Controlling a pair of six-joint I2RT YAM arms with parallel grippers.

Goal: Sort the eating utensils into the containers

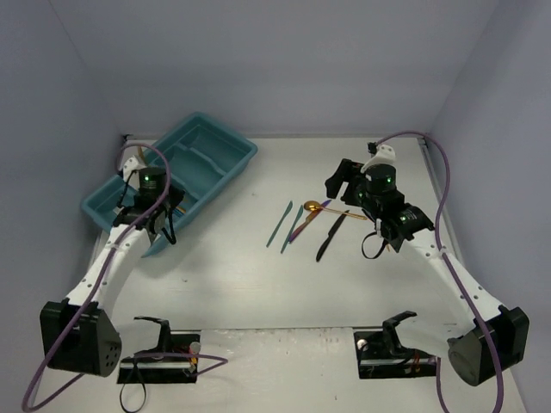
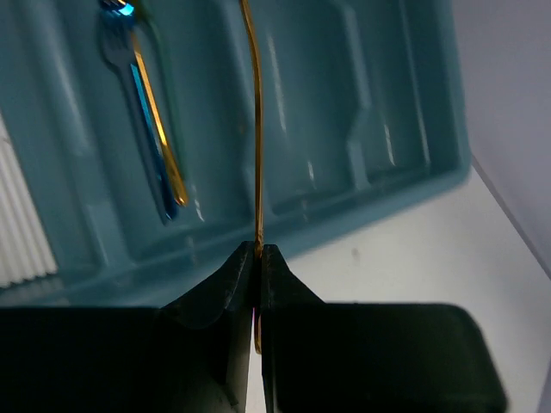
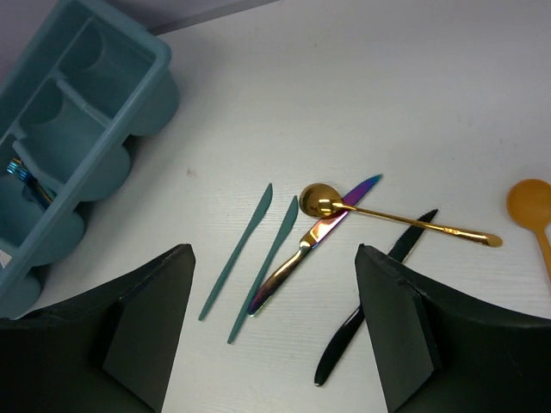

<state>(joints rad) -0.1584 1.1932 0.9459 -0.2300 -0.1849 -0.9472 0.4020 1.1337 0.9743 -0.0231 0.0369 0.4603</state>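
The teal tray [image 1: 225, 133] lies at the far left of the table. My left gripper [image 1: 157, 213] hangs over its near end, shut on a thin gold utensil [image 2: 256, 129] seen edge-on above the compartments [image 2: 370, 112]. A blue fork and a gold utensil [image 2: 151, 112] lie in one compartment. My right gripper [image 3: 274, 254] is open above the loose utensils: two teal knives [image 3: 237, 249], an iridescent knife [image 3: 310, 249], a gold spoon [image 3: 320, 200], a black knife [image 3: 370, 301] and another gold spoon [image 3: 529, 206]. This group lies mid-table in the top view [image 1: 301, 222].
Pale walls close in the table on three sides. Two black stands [image 1: 159, 353] [image 1: 392, 348] sit at the near edge by the arm bases. White utensils lie side by side in the tray's left compartment. The tray's corner [image 3: 95, 95] shows in the right wrist view.
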